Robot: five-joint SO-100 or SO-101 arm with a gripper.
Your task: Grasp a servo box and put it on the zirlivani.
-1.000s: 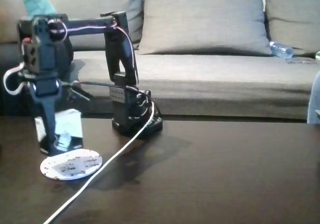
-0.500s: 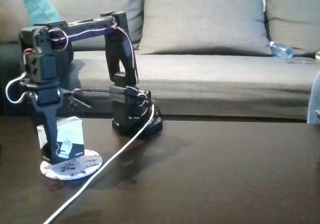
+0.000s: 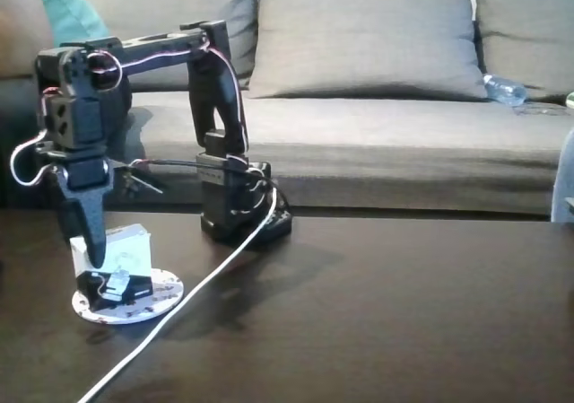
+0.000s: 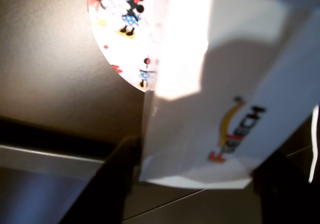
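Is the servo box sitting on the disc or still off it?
On it: the servo box rests, slightly tilted, on the white disc, pincer still at it.

One servo box [image 3: 121, 255] at the gripper [image 3: 92, 261], one zirlivani [image 3: 154, 296] just below it. One arm [image 3: 161, 48], one white cable [image 3: 197, 286]. Behind: one sofa [image 3: 359, 152], three grey cushions, one plastic bottle [image 3: 504, 90].

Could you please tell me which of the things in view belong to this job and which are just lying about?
Job: box, disc, gripper.
Lying about: bottle and cushions on the sofa, cable on the table.
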